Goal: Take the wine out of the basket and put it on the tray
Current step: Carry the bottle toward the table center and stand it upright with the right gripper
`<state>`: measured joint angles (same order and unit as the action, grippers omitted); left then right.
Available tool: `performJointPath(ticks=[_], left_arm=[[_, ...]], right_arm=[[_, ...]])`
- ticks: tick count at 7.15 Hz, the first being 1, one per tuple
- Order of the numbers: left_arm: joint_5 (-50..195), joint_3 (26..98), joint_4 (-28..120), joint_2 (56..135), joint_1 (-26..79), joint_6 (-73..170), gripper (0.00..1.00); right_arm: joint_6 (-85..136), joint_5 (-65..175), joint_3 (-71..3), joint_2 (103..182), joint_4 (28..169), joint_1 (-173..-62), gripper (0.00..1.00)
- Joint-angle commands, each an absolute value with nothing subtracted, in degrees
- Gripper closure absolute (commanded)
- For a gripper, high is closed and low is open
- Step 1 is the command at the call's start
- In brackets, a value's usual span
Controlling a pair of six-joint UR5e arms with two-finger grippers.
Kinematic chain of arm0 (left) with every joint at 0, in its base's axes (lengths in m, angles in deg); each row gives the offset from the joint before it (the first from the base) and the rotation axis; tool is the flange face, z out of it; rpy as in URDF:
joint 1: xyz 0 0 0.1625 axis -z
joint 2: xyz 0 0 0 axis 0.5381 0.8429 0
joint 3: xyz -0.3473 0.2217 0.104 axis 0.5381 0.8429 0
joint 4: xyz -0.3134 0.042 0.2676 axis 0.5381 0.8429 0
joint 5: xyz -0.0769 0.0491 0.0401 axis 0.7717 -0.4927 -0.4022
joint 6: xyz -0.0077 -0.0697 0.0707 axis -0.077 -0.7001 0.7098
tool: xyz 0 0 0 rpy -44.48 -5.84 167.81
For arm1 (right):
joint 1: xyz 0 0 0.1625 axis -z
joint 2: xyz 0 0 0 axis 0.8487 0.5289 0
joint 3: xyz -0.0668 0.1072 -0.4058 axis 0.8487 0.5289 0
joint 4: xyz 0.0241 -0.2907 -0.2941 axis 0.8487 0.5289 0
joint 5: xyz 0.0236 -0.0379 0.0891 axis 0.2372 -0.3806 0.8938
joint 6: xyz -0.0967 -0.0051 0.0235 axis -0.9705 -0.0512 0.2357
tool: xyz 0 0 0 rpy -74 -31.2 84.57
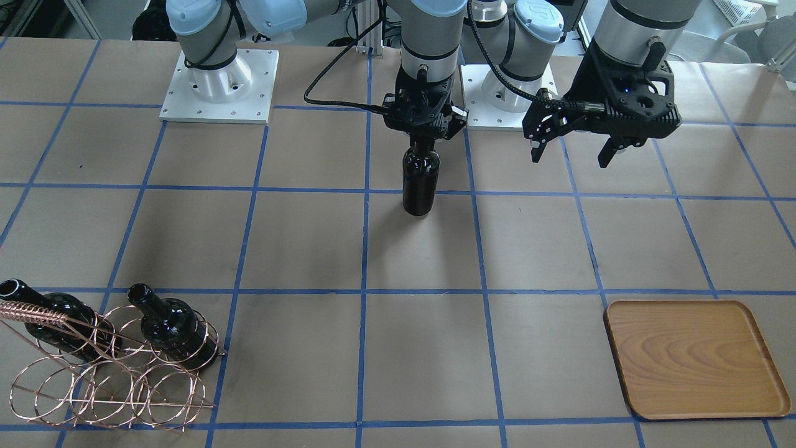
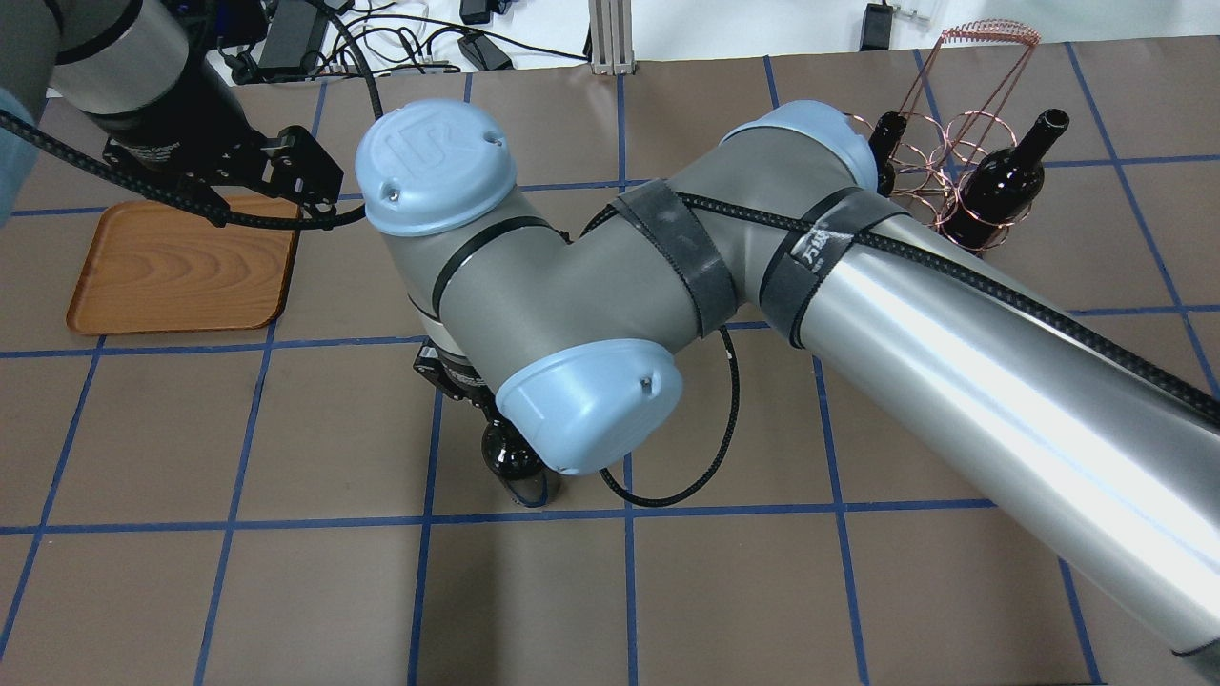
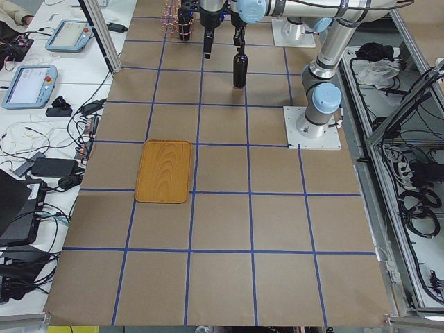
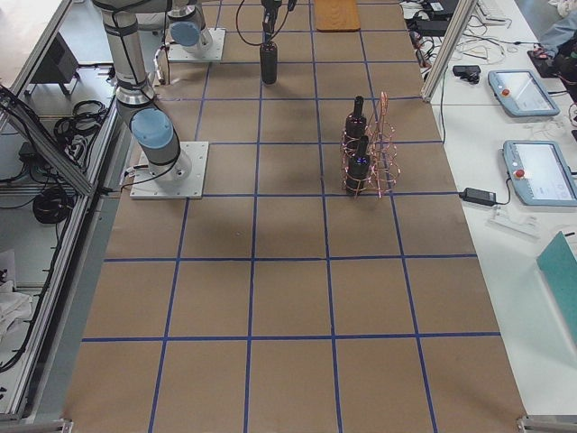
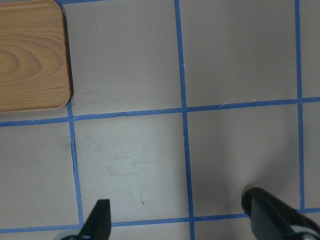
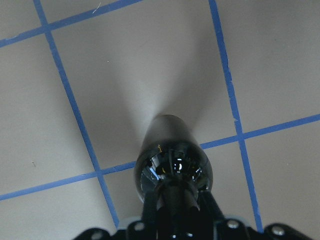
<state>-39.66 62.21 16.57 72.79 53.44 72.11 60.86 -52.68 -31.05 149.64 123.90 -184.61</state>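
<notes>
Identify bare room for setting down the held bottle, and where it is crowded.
The tray is bare, as are the table squares between it and the basket. Crowded: the basket, two bottles in its rings.

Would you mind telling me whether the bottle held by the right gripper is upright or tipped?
Upright: the wine stands vertical, neck up, with the right gripper shut on its neck from above.

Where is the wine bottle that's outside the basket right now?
In the front-facing view the bottle is upright at top centre, held by its neck in the right gripper, the open left gripper beside it.
</notes>
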Motion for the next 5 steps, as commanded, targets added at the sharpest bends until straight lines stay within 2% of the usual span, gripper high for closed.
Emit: performJointPath(ticks=[1, 4, 5], left_arm=[[-39.7, 62.2, 16.7, 72.8, 52.4, 73.2, 0.0], [-39.8, 62.2, 17.6, 72.7, 51.6, 76.7, 0.0], [-39.8, 62.3, 17.8, 72.6, 51.6, 76.8, 0.0]], right_arm=[[61.2, -52.8, -31.0, 149.0, 124.4, -184.8, 0.96], [61.3, -52.8, -31.0, 149.1, 124.2, -184.9, 0.92], [61.2, -53.3, -31.1, 149.0, 124.4, -184.9, 0.31]])
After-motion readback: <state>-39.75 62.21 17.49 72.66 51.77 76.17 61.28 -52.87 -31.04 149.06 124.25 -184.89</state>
